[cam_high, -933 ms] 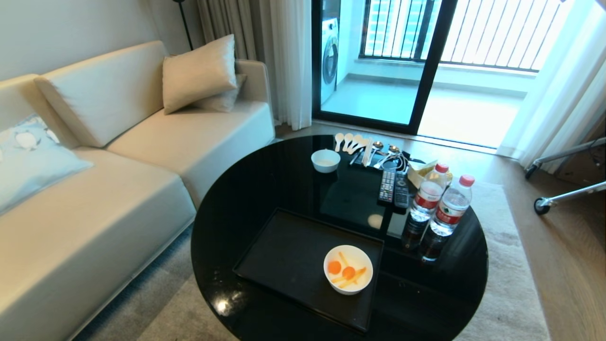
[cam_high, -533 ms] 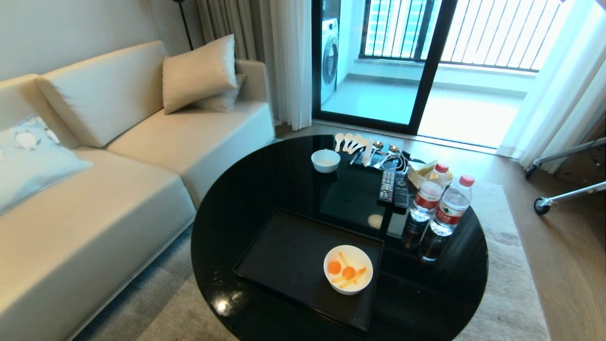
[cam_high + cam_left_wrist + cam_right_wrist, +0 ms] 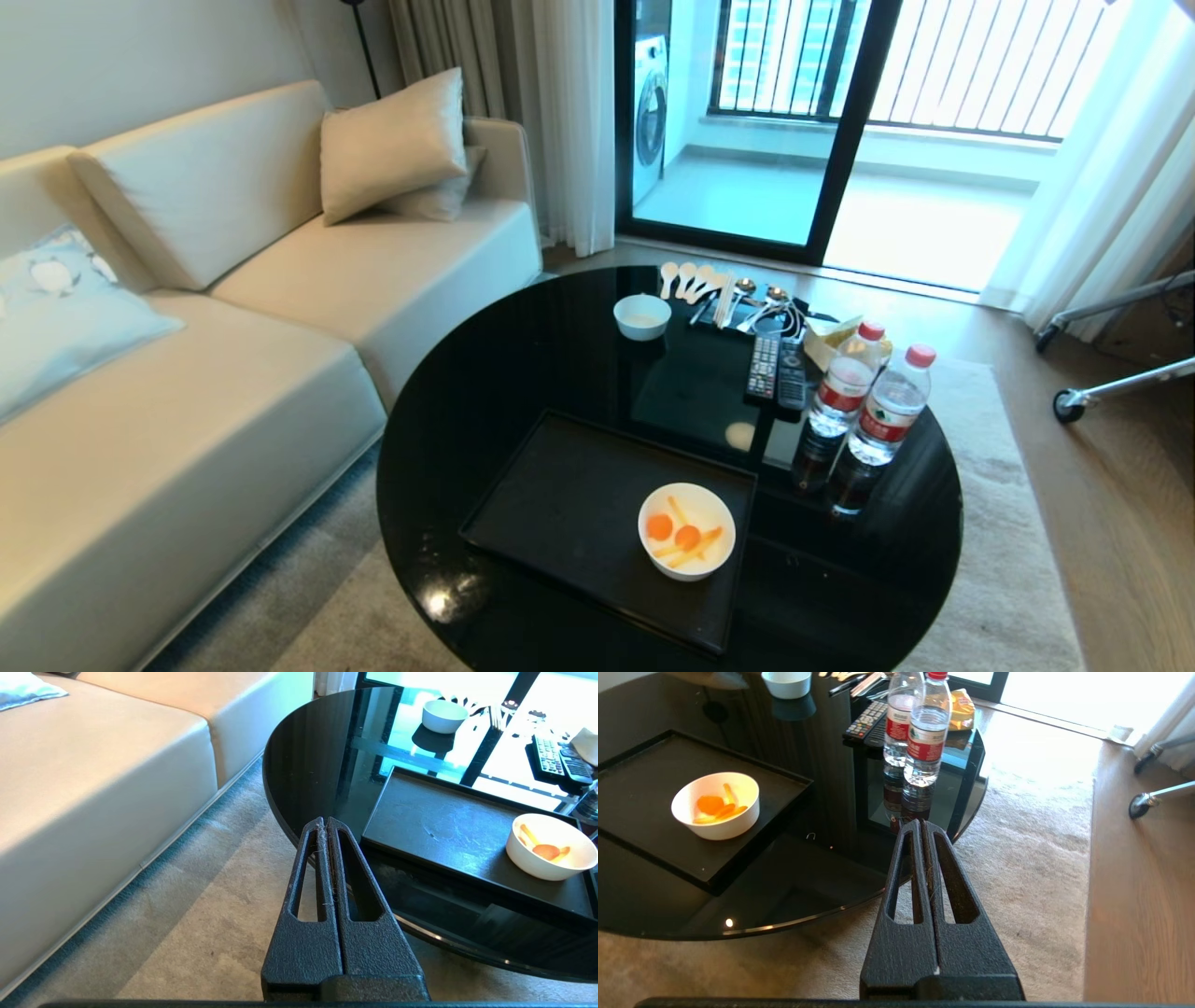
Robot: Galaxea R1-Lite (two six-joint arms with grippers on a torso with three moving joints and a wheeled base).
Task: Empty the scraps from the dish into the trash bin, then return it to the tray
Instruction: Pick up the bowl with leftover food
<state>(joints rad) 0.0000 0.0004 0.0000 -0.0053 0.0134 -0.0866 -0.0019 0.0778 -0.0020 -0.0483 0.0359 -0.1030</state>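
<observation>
Dish (image 3: 686,530) (scraps (image 3: 683,538) inside) on tray (image 3: 560,504); 2 bottles (image 3: 864,401) beside; left claw (image 3: 323,823), right claw (image 3: 922,826) closed, empty.

- Head view: high, looking forward and down over the round black tabletop (image 3: 485,373); sofa (image 3: 187,392) on the left, balcony door (image 3: 747,121) far behind.
- Left wrist view: low, off the tabletop's sofa-side edge, above carpet, looking along the left hand (image 3: 323,823) toward the tray (image 3: 444,826).
- Right wrist view: low, off the opposite edge, behind the right hand (image 3: 922,825), facing the water bottles (image 3: 924,732).
- All three share tray, dish (image 3: 686,530), small bowl (image 3: 642,315), remotes (image 3: 777,369).
</observation>
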